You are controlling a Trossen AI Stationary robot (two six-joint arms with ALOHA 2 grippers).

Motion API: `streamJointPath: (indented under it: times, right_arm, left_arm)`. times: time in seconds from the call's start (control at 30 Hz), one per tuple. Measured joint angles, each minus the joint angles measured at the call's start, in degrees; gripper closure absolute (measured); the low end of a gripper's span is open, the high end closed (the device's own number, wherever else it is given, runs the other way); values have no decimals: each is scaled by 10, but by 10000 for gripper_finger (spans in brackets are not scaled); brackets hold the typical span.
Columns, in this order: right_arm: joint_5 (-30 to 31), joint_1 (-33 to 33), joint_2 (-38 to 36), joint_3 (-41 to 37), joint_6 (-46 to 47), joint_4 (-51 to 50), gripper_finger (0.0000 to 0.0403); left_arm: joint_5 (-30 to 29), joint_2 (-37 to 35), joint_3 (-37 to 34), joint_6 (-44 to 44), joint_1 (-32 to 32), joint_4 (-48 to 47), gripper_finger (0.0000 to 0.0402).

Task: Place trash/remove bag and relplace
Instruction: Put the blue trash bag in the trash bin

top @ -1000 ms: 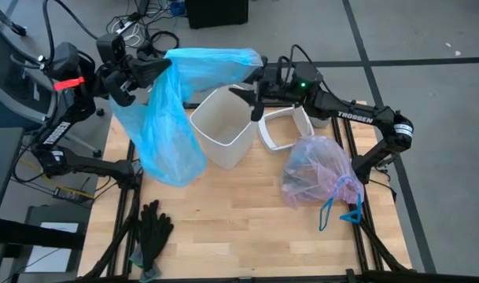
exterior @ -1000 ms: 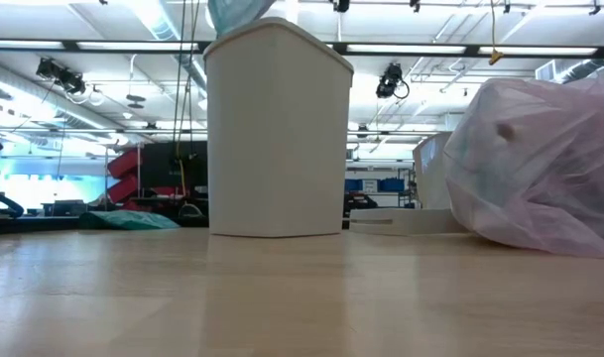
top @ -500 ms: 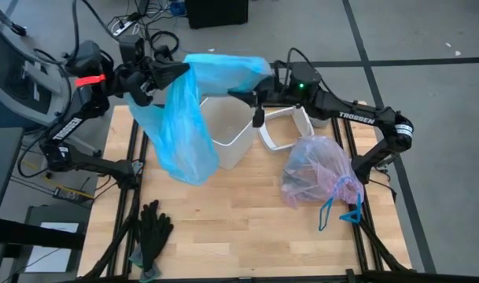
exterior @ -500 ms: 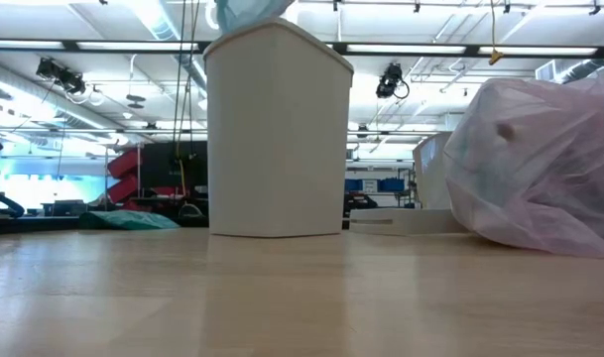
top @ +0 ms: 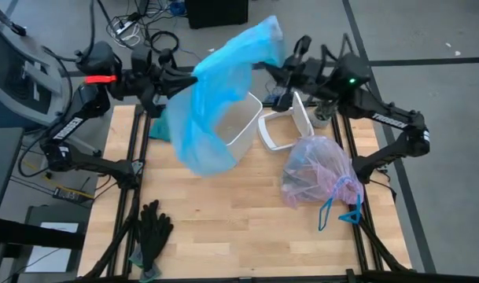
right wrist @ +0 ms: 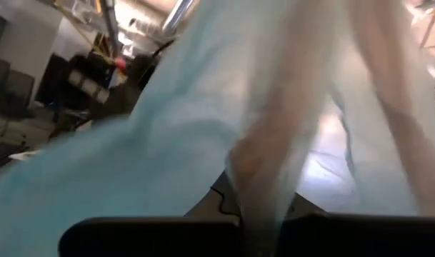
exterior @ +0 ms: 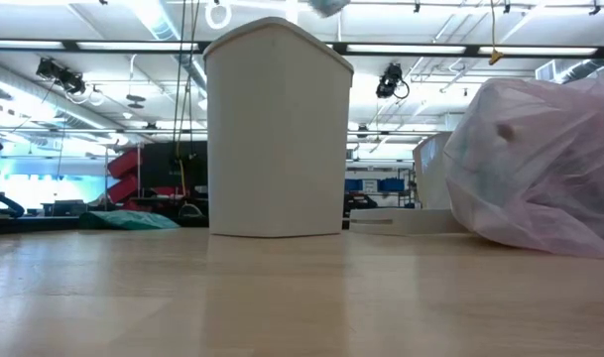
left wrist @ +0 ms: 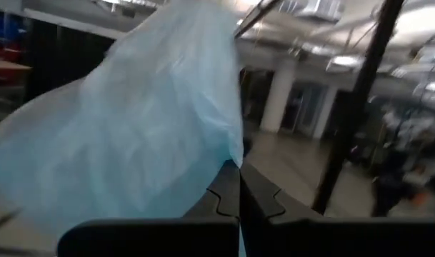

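A light-blue bag (top: 215, 94) is being held stretched in the air between the two grippers, above and partly in front of a white bin (top: 241, 126) that is standing upright on the wooden table (top: 247, 228).

The left gripper (top: 170, 79) is being positioned just beside the bin, on its left in the high view. In the left wrist view its fingers (left wrist: 231, 196) are being pressed together, with the edge of the light-blue bag (left wrist: 138, 135) pinched between them.

The right gripper (top: 282, 69) is being held above the far rim of the bin, with the upper corner of the same bag raised at it. In the right wrist view the film (right wrist: 224, 121) is being draped over the fingers and appears to be caught where they meet, so the jaws are being kept narrow on it.

The pale pink bag (top: 318, 173) is being left on the table to the right of the bin, well apart from both grippers. It is filled, with dark scraps of trash (top: 302, 185) showing faintly through the film, and its blue ties (top: 340, 211) are lying on the boards beside it. In the low view this bag (exterior: 540, 169) is being shown resting on the table beside the bin (exterior: 277, 129).

A white lid (top: 285, 126) is lying between the bin and the pink bag. Black gloves (top: 152, 232) are lying near the front left corner of the table.
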Motion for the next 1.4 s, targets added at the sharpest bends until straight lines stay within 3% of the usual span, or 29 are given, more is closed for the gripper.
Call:
streamJointPath:
  times: [0.1, 0.23, 0.3, 0.57, 0.77, 1.03, 1.3, 1.4]
  right_arm:
    - [1, 4, 0, 16, -9, -5, 403]
    - [0, 14, 1, 31, -25, -4, 403]
    - [0, 17, 1, 34, -26, -2, 403]
    - [25, 37, 1, 34, -67, -7, 403]
    - [37, 49, 1, 36, -94, 9, 403]
    - [28, 48, 15, 45, -18, -117, 403]
    - [-30, 48, 58, 45, 52, -190, 403]
    - [-47, 48, 67, 45, 61, -194, 403]
  left_arm:
    - [-42, 10, 0, 69, 0, -26, 401]
    - [-167, 25, 0, 183, 0, -13, 401]
    - [-194, 35, 0, 227, 0, 1, 401]
    - [-192, 74, 0, 248, 0, 5, 400]
    - [-113, 86, -1, 208, -9, -49, 399]
    - [-74, 82, 0, 188, -9, -131, 398]
    - [-85, 59, 0, 190, 8, -242, 398]
    - [-130, 60, 0, 190, 8, -304, 398]
